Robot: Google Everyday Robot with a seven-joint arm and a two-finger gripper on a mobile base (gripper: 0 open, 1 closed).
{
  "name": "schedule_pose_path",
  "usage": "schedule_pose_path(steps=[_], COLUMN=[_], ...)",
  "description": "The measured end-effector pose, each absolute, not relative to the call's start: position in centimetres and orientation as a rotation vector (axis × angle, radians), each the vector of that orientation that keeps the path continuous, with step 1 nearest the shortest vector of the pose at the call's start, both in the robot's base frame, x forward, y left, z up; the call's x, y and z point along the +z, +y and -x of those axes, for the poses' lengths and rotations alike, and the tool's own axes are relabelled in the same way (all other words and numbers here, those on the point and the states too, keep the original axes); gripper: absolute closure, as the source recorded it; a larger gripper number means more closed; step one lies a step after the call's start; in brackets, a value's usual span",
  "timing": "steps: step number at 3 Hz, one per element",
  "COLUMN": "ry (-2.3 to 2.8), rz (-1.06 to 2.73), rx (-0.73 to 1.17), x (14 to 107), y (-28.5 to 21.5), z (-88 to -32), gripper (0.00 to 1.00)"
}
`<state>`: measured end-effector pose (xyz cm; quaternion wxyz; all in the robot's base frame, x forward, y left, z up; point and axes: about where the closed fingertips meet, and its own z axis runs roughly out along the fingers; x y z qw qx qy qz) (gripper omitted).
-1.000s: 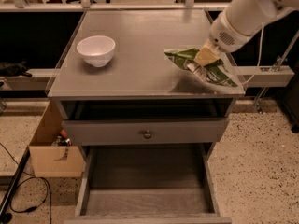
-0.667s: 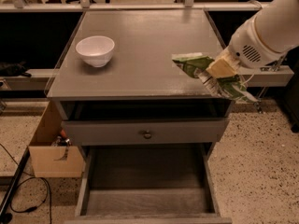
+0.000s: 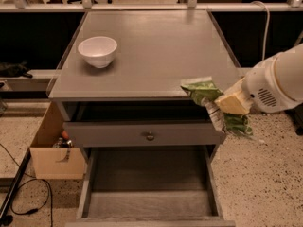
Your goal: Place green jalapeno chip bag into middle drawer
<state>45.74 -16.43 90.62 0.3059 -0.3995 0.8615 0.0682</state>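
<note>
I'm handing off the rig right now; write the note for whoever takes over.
The hand is shut on the green jalapeno chip bag, holding it at the front right corner of the tabletop.
The middle drawer is pulled open below, bag not in it.
Done: grasp and lift.
Left: carry the bag over the drawer, lower, release.
A white bowl sits back left on the tabletop.
</note>
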Motion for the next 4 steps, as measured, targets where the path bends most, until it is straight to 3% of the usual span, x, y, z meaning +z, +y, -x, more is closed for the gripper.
schedule_pose_path(steps=[2, 4], ry=[2.262, 2.250], rz=[1.019, 0.861], rx=[0.223, 0.394], x=[89.8, 82.5], y=[-15.1, -11.2], z=[-46.0, -40.7], gripper=[1.00, 1.00])
